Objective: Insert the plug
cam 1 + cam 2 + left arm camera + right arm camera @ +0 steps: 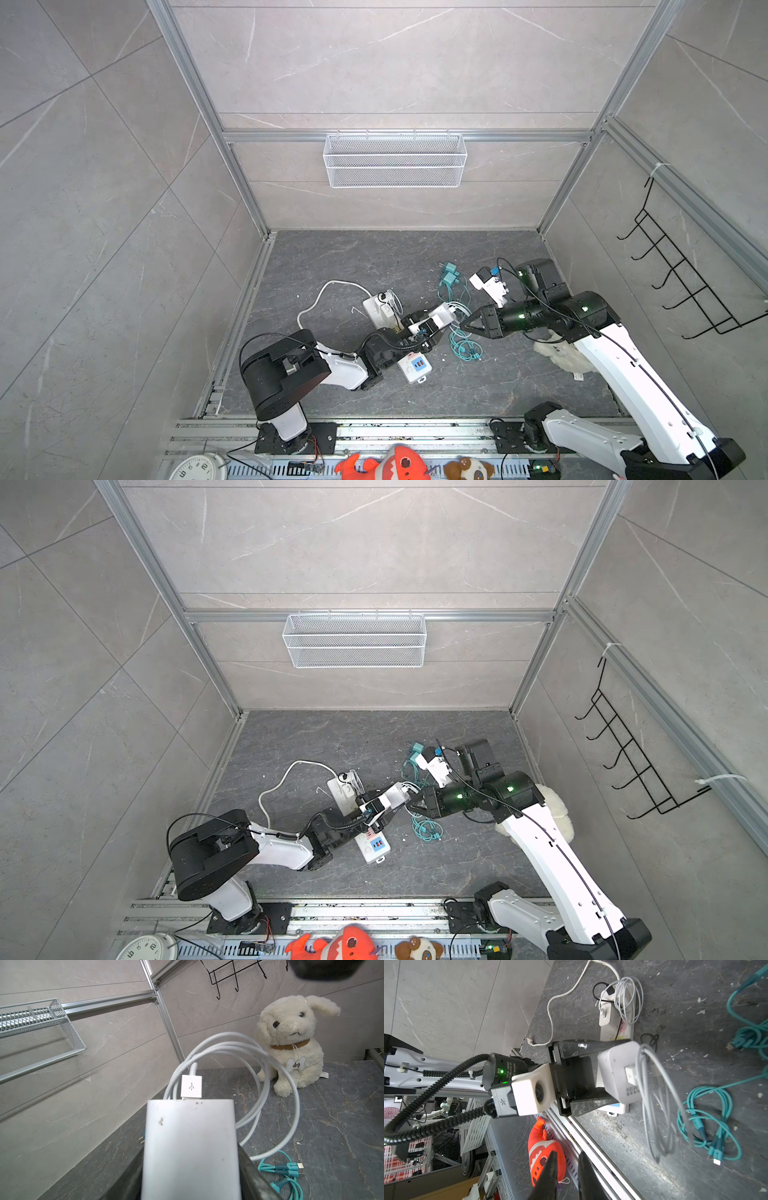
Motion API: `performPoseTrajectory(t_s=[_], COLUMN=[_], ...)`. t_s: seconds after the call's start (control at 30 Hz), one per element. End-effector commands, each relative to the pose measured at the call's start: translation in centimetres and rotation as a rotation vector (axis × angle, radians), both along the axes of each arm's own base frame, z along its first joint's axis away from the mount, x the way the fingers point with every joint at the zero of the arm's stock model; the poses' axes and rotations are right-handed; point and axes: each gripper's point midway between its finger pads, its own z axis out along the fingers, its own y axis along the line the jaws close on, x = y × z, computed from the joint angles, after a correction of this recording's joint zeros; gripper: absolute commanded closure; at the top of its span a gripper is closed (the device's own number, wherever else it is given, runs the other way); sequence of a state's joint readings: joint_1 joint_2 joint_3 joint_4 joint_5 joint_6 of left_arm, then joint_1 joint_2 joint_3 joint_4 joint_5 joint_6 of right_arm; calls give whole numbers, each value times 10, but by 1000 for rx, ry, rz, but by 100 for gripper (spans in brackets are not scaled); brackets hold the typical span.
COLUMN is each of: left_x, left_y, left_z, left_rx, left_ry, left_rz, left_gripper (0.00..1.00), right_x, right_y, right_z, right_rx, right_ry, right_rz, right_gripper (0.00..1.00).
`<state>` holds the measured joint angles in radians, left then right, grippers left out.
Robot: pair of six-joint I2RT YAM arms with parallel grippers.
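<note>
Left jaws (623, 1071) pinch the white charger (191, 1147) by its two sides, held clear of the desk (374, 266), prongs hidden. A white cable (259, 1084) is plugged into its front face and hangs in loops. Right jaws (462, 325) pressed near together, empty, tips just beside those loops. The power strip (413, 365) lies flat under the left arm's wrist. Teal cables (463, 349) lie tangled nearby, and a plush dog (291, 1043) sits by the wall.
</note>
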<state>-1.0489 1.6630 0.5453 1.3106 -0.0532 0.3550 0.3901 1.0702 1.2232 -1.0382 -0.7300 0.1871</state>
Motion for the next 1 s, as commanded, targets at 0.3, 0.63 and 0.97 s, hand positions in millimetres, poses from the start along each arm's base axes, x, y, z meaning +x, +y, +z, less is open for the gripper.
performPoseTrajectory(t_s=[0.3, 0.63, 0.97], left_x=[-18, -21, -22], left_y=[-8, -6, -7], left_z=[60, 60, 59], left_rx=[-170, -172, -176], left_ry=[-77, -73, -63], left_rz=[7, 13, 1], left_gripper=[72, 71, 71], right_x=[18, 36, 43], right_y=[-11, -16, 9], right_z=[-43, -44, -29], right_rx=[-130, -190, -49], right_ry=[43, 8, 10], right_rz=[-87, -131, -67], right_gripper=[73, 59, 58])
